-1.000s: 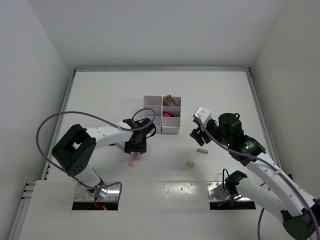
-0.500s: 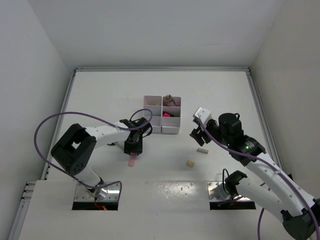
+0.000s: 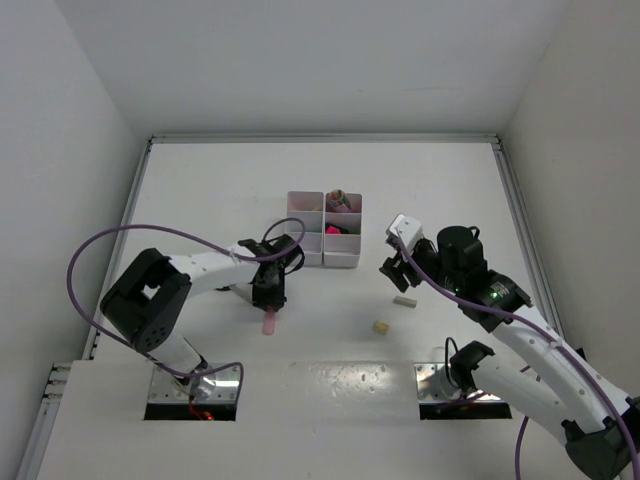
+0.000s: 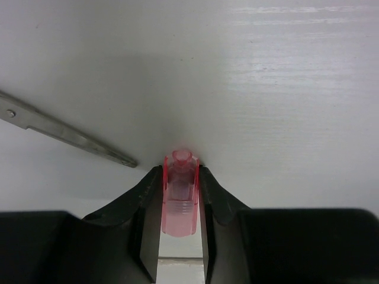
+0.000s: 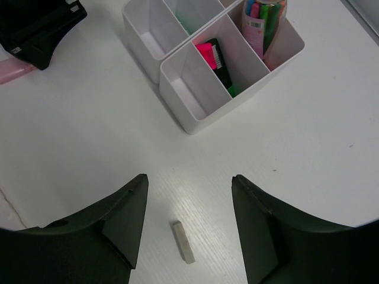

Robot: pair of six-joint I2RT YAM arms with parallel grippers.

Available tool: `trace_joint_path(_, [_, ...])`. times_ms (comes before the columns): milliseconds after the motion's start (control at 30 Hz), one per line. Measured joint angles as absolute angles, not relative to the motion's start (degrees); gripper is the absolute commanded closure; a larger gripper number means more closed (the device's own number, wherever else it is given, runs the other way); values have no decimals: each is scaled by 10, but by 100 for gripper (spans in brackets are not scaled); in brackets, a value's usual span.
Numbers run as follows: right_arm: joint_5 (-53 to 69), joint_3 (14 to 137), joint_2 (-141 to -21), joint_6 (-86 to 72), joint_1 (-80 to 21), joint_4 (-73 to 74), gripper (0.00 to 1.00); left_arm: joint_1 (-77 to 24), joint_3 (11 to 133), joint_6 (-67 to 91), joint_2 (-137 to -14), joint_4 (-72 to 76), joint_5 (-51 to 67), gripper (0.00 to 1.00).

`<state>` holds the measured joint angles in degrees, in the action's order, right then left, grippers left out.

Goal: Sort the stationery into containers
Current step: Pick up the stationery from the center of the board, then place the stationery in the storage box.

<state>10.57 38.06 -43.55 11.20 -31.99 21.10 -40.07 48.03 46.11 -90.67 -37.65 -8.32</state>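
Bright, even light is coming from above, casting soft shadows. The desk (image 4: 296, 59) is glaring slightly in the left wrist view; its near edges are perhaps blurring.

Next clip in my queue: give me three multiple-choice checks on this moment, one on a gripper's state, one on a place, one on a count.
1. The left gripper is:
A. open and empty
B. shut on an eraser
C. shut on the pink stick

2. The long beige eraser is:
A. held by the left gripper
B. lying on the table, seen between the right gripper's open fingers
C. held by the right gripper

3. Beige erasers loose on the table in the top view:
A. two
B. one
C. four

Answers:
1 C: in the left wrist view both fingers press the stick's sides.
2 B: the right wrist view shows it flat on the table, with nothing touching it.
3 A: only the long one and a shorter eraser show.
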Motion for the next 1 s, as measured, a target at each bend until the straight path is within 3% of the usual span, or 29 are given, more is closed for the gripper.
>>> trace_joint_path(100, [106,381,-435,112,-320,211,42,-401,484,461,-891,-382,-79,96])
trace_joint_path(200, [105,380,-435,114,-320,211,54,-401,511,464,-851,-398,-78,100])
trace_joint_path(233, [105,380,-435,114,-320,211,74,-401,526,466,-837,-399,-80,100])
trace_joint_path(267, [104,380,-435,120,-320,210,86,-401,546,468,-822,-400,-84,100])
trace_joint_path(333, [103,380,-435,119,-320,210,100,-401,591,472,-801,-399,-98,100])
trace_joint_path(533, [91,372,-435,115,-320,206,99,-398,687,492,-782,-346,-166,100])
trace_joint_path(1000, [76,368,-435,115,-320,193,99,-397,714,676,-889,-244,-400,100])
